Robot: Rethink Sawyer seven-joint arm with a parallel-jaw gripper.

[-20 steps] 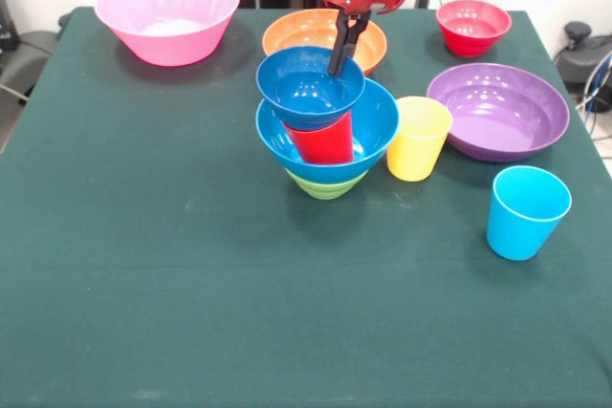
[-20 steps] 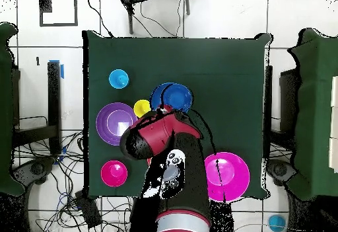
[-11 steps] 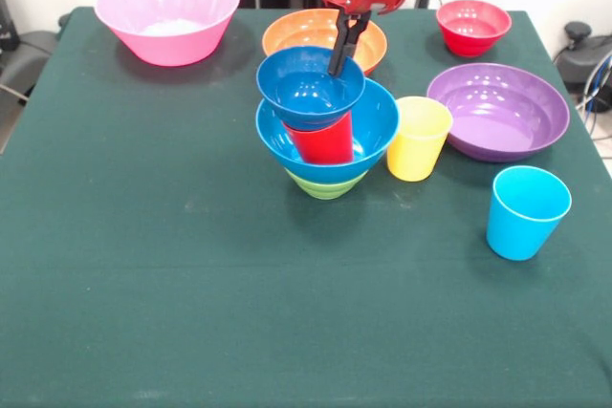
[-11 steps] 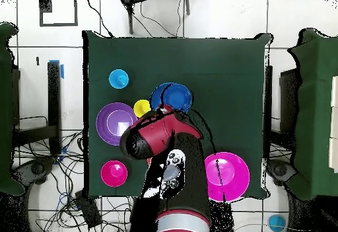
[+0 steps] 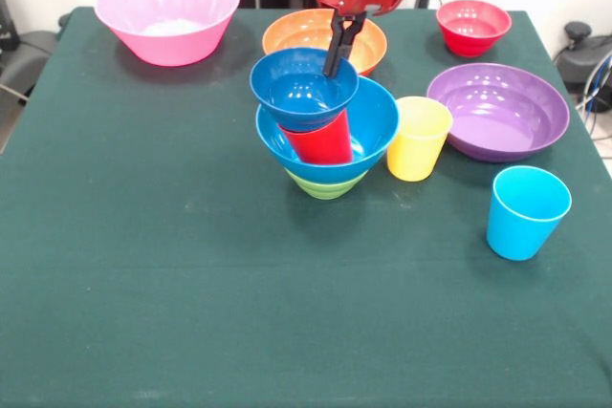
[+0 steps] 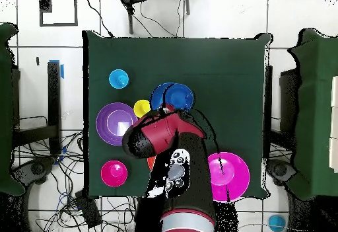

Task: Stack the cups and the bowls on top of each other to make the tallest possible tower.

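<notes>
Front view. My gripper hangs down from above with the fingers drawn together, pinching the far rim of the small blue bowl. That bowl sits atop the red cup, which stands in the large blue bowl, itself on the green bowl. This tower stands near the middle of the table, toward the far edge. The small blue bowl looks tilted and pushed off-centre on the cup, overhanging toward the pink-bowl side; the cup also leans. Loose pieces: yellow cup just beside the tower, sky-blue cup nearer the front on the purple-bowl side, purple bowl, small red bowl, orange bowl behind the tower, pink bowl at a far corner.

Overhead view. My arm covers only the tower's near edge; most of the small blue bowl shows past it. The sky-blue cup lies well apart, beyond the yellow cup.

Judgement: the bowl's centre lies off the cup's upright axis, away from my pinch point. The next move turns on drawing the bowl back along that line until it sits level; releasing it as it is risks a slide.
</notes>
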